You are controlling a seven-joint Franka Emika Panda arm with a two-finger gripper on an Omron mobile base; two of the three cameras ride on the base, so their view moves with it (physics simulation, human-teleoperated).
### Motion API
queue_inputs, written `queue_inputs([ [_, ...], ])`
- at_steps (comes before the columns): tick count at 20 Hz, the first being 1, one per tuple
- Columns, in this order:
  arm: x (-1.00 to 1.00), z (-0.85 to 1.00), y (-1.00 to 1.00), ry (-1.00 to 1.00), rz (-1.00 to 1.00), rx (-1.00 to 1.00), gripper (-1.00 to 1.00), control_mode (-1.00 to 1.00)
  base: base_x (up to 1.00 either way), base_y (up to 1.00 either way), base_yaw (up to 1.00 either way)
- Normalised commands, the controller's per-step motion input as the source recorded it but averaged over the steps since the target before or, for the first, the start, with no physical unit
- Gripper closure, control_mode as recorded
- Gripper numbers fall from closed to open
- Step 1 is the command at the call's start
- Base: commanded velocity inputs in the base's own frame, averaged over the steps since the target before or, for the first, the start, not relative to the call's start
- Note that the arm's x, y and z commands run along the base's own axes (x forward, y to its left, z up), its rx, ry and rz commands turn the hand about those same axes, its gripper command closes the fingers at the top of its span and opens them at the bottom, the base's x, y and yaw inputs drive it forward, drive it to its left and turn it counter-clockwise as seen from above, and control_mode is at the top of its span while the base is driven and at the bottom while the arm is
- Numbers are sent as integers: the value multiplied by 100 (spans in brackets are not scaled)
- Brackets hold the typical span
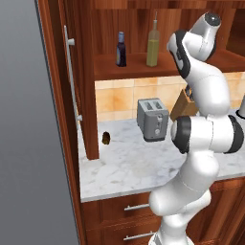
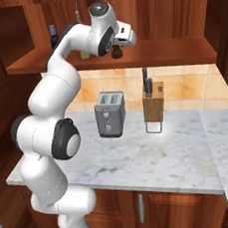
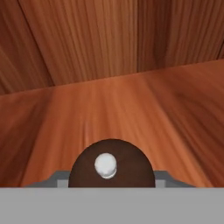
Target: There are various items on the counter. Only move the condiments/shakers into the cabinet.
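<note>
The small, hard, light pepper mill (image 3: pixel 111 164) was held around its round body by the part-open gripper (image 2: pixel 116 49)

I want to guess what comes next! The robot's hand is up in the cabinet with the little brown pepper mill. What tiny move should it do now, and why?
Probably lower the pepper mill onto the cabinet shelf and open the gripper. The mill sits between the fingers over the shelf, and both bottles, the oil bottle and the dark bottle, already stand inside.
</note>
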Motion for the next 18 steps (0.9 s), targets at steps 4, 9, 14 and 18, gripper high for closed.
queue_inputs([
  [4,1,-7,0,-3,0,0,-100,-100,0,0,0],
  [9,0,-3,0,-3,0,-1,-100,-100,0,0,0],
  [14,0,0,0,-8,0,-2,-100,-100,0,0,0],
  [18,-55,0,0,-14,0,0,-100,-100,0,0,0],
])
